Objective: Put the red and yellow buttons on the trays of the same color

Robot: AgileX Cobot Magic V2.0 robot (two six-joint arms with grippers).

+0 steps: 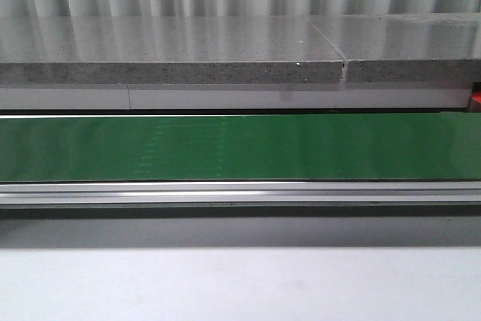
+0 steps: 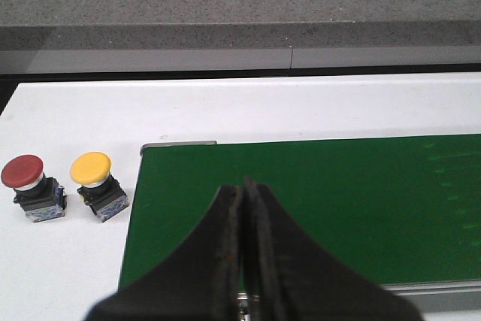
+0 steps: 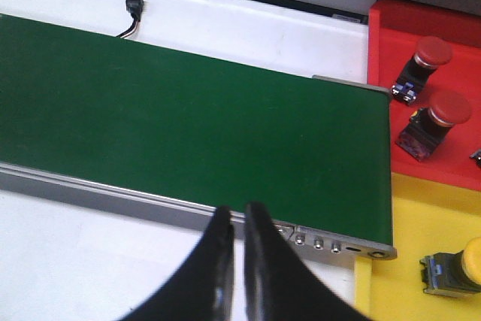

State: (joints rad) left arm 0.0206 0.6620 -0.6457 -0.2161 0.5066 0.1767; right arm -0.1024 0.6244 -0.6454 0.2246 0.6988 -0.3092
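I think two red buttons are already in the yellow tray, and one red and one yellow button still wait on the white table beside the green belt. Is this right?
Not quite. The two red buttons sit in the red tray, not the yellow tray, as the right wrist view shows. The rest holds: in the left wrist view a red button and a yellow button stand on the white table beside the green belt.
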